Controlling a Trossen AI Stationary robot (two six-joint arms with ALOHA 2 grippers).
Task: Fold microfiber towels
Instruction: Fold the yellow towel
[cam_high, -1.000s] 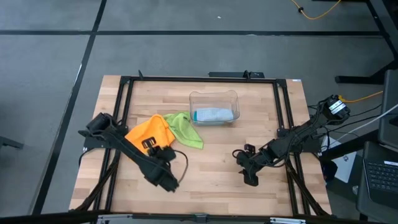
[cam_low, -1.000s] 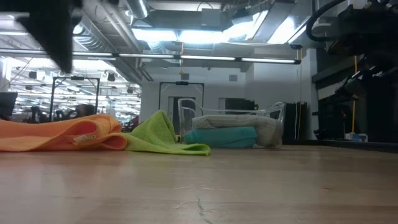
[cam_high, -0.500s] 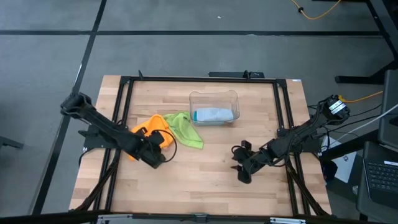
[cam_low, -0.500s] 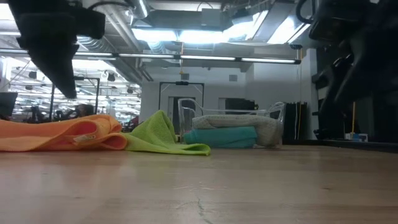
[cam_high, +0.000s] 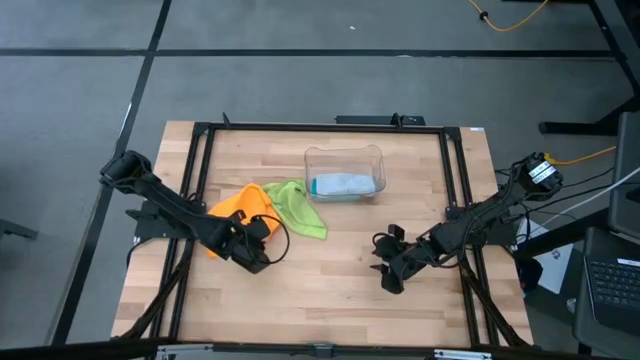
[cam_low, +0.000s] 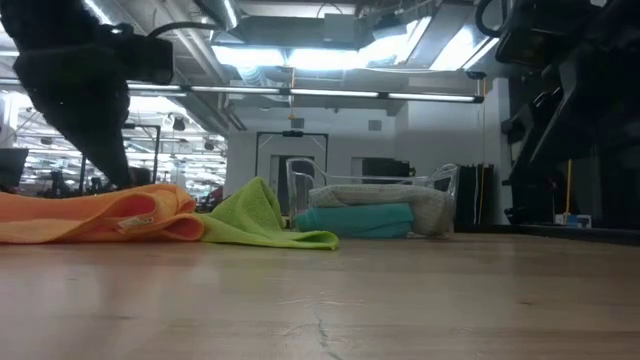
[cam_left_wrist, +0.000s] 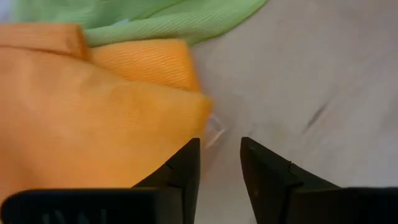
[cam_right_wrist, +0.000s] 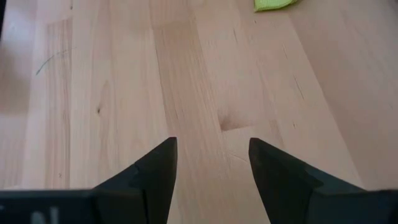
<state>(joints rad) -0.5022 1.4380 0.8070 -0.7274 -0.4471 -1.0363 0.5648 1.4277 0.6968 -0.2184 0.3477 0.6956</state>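
An orange towel lies crumpled at the table's left. A lime green towel lies against its right side, one edge overlapping it. A folded teal towel lies inside the clear bin, with a pale one beside it. My left gripper is open and points steeply down at the orange towel's near right corner. A small white tag shows between the fingertips. My right gripper waits open above bare wood at the right. My left gripper comes at the orange towel's near right corner from above, slanting toward the far side. One finger stands at the corner's edge. Whether it touches the cloth, I cannot tell.
The clear bin stands at the table's far middle. A black frame runs along the table's left, far and right edges. Bare wood stretches across the near half between the two grippers.
My left gripper has come down toward the orange towel's near right corner and has tipped more steeply downward. My right gripper has turned a little and shifted slightly left. The towels have stayed where they were.
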